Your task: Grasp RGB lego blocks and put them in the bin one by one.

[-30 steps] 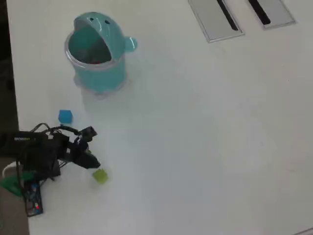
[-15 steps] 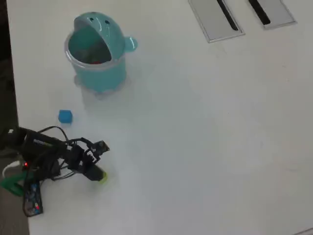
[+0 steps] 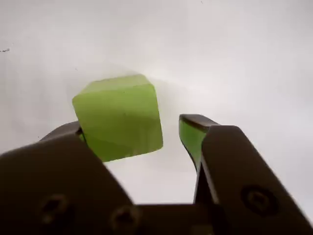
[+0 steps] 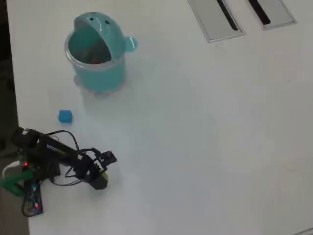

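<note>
Wrist view: my end effector (image 3: 161, 134) is spread apart w/ yellow-green block (image 3: 119, 116) between jaws, on counter (image 3: 234, 58).

In the overhead view the bin (image 4: 98, 51) stands at the upper left of the table (image 4: 205, 137). One block (image 4: 65, 116) lies below it, near the left edge. The arm (image 4: 54, 156) reaches in from the left, lower still, with the gripper (image 4: 100, 178) at its right end. Two panels (image 4: 215, 17) lie at the top right, well apart from the rest. In the wrist view another block (image 3: 120, 115) sits between the jaws, against the left one, with a gap to the right one.
</note>
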### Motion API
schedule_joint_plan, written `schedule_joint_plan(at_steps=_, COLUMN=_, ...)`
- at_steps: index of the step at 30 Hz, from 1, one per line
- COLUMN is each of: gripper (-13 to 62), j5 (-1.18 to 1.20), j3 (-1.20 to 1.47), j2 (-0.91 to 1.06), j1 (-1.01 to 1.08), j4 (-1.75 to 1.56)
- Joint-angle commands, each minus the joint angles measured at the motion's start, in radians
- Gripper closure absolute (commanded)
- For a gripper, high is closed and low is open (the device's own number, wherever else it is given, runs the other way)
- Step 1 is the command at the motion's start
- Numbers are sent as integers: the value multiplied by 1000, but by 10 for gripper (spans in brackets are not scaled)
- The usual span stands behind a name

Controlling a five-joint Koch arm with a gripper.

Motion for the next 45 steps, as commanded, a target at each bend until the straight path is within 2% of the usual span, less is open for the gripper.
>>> schedule_joint_plan(at_steps=1, gripper=178, j5=-11, j3=-64, j2=-5, j1=0, j4=-48)
schedule_joint_plan(at_steps=9, gripper=275, j5=46, j3=-74, j2=-49, j1=-20, j4=-123)
schedule_joint_plan(at_steps=15, gripper=282, j5=156, j3=-95, j2=3, j1=-137, j4=-137)
schedule_joint_plan(at_steps=22, gripper=330, j5=492, j3=-124, j2=127, j1=-420, j4=-310)
schedule_joint_plan(at_steps=33, gripper=368, j5=693, j3=-166, j2=302, j1=-726, j4=-342)
schedule_joint_plan(at_steps=34, gripper=368, j5=738, j3=-169, j2=321, j1=-776, j4=-382)
schedule_joint_plan(at_steps=35, gripper=368, j5=811, j3=-173, j2=377, j1=-916, j4=-459)
schedule_joint_plan(at_steps=41, gripper=370, j5=881, j3=-207, j2=433, j1=-1092, j4=-565)
schedule_joint_plan(at_steps=45, gripper=371, j5=893, j3=-322, j2=431, j1=-1244, j4=-565)
